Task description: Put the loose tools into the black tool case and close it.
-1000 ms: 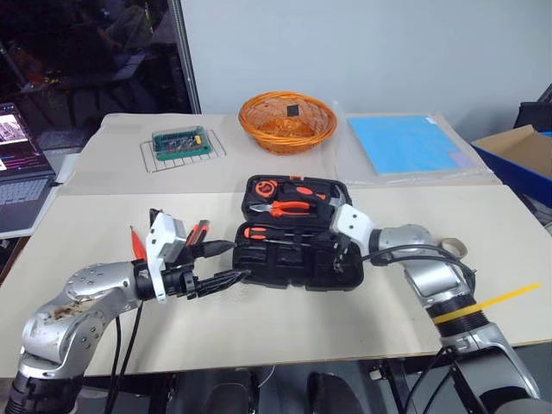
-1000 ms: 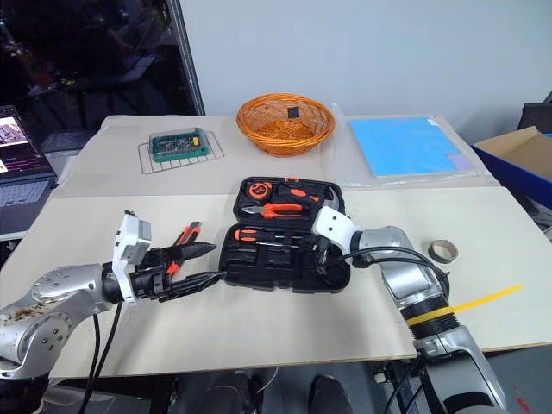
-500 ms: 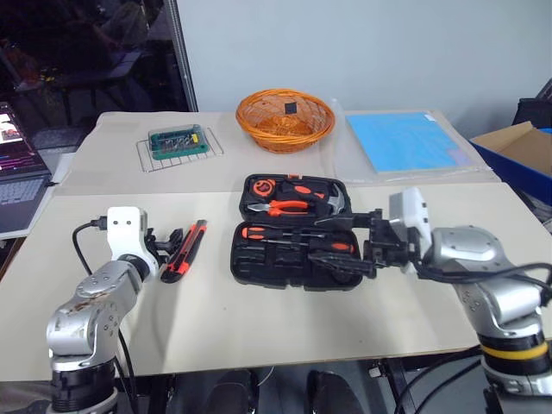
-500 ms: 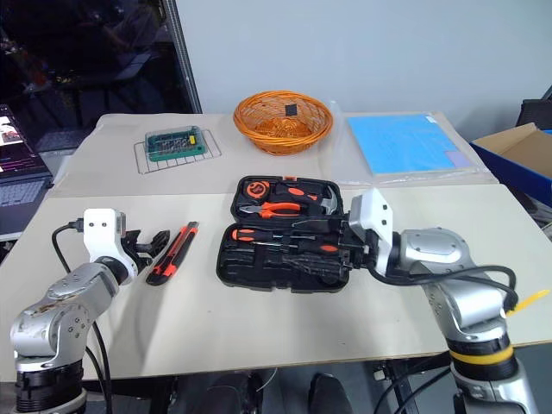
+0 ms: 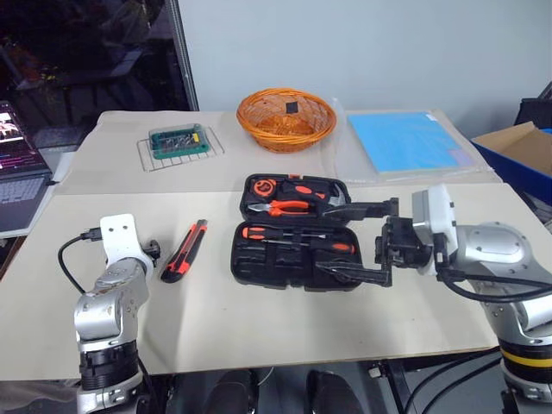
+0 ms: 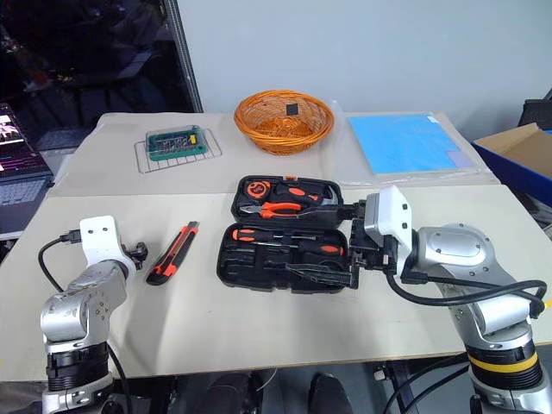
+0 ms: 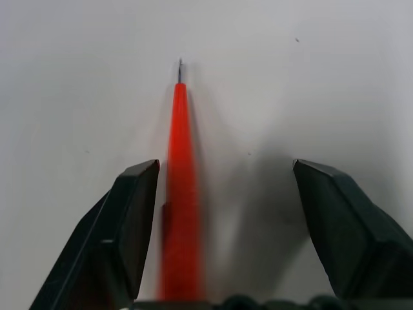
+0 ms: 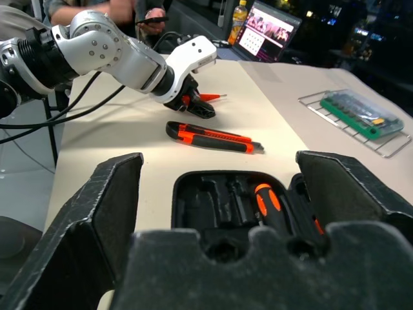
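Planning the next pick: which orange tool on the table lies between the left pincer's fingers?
The small all-orange screwdriver, lying between the open left pincer; the utility knife lies apart, nearer the case.

Left arm folded at the table's left edge; left gripper (image 7: 219, 226) angled down toward the tabletop, fingers (image 7: 132, 226) spread apart, nothing clamped between them. Right arm raised, bent at the elbow; right gripper (image 5: 362, 241) level, pointing left, fingers (image 5: 355, 208) wide apart, empty.

The black case (image 5: 296, 237) lay open mid-table, two black-and-orange screwdrivers (image 5: 297, 239) in its near half. The orange-black knife (image 5: 185, 250) lay on the table to its left. Further left lay a small orange screwdriver (image 7: 180, 194).
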You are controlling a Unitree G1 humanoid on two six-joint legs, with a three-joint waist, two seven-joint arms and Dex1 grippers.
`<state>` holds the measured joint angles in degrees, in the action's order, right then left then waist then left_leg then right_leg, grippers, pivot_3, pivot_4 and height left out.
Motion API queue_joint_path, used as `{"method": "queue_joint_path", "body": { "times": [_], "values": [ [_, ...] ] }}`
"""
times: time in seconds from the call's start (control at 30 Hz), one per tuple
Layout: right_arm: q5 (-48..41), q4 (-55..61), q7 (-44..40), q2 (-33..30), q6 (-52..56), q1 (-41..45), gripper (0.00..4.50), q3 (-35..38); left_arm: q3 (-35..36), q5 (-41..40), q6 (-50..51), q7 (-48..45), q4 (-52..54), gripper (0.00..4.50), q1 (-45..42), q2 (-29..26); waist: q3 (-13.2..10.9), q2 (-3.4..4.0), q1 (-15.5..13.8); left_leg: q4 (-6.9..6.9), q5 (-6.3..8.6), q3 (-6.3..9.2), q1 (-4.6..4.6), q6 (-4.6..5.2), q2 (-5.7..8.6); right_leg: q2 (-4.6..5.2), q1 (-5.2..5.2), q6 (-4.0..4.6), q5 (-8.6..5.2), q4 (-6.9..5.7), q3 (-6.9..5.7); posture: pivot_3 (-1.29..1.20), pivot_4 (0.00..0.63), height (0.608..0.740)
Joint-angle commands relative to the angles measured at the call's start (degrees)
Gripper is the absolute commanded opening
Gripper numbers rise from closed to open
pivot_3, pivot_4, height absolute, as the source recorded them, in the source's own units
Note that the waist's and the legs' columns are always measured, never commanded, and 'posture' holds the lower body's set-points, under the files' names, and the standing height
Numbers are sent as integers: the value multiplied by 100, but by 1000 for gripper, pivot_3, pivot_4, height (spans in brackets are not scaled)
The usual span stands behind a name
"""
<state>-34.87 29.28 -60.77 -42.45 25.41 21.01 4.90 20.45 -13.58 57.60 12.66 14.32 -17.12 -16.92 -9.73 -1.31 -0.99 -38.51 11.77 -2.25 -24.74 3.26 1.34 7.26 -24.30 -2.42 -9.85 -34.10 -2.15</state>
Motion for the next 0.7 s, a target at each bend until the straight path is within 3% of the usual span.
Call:
{"method": "queue_joint_path", "body": {
  "times": [0.03, 0.17, 0.27, 0.5, 0.63, 0.7],
  "values": [
    [-4, 187, 76, -114, -146, -3, 4500, 186, 170, 108, -123, -43, -159, 1847, 91, 44, 0, 0, 17, 2, 0, 0, 1, 0, 0, 6, 0, 0, 0, -1, -3, 0, 150, 740],
    [-4, 208, 125, -143, -132, -44, 4500, 201, 351, 23, -480, -155, -69, 471, 146, 125, 0, 0, 29, 8, 0, -1, 2, -1, -2, 8, -3, -2, -2, -1, -10, 0, 150, 740],
    [0, 240, 194, -159, -123, -110, 4500, 224, 443, -54, -1031, -441, 31, 478, 166, 54, -1, -2, 24, 11, -1, -2, 0, -1, -2, 8, -6, 2, 0, 0, -10, 0, 150, 740],
    [-94, 519, 514, -297, 1, -612, 4500, 646, -403, -1203, -1580, -3289, 301, 478, -228, -781, -8, -16, -136, 8, -1, -5, -23, -2, 1, 19, -39, 41, -19, 5, -30, 0, 150, 740],
    [-194, 998, 616, -497, 180, -1712, 4500, 1589, -2268, -1228, -2137, -6367, 97, 478, -973, -1990, -7, -19, -222, 7, -1, -22, -61, -1, 10, 20, -63, 41, -19, 8, -24, 0, 150, 740],
    [-247, 1196, 652, -552, 253, -2090, 4500, 1889, -2767, -941, -2631, -7062, -370, 478, -1359, -2176, -6, -17, -229, 8, 0, -38, -69, 3, 12, 17, -65, 43, -18, 6, -17, 0, 150, 740]
  ]
}}
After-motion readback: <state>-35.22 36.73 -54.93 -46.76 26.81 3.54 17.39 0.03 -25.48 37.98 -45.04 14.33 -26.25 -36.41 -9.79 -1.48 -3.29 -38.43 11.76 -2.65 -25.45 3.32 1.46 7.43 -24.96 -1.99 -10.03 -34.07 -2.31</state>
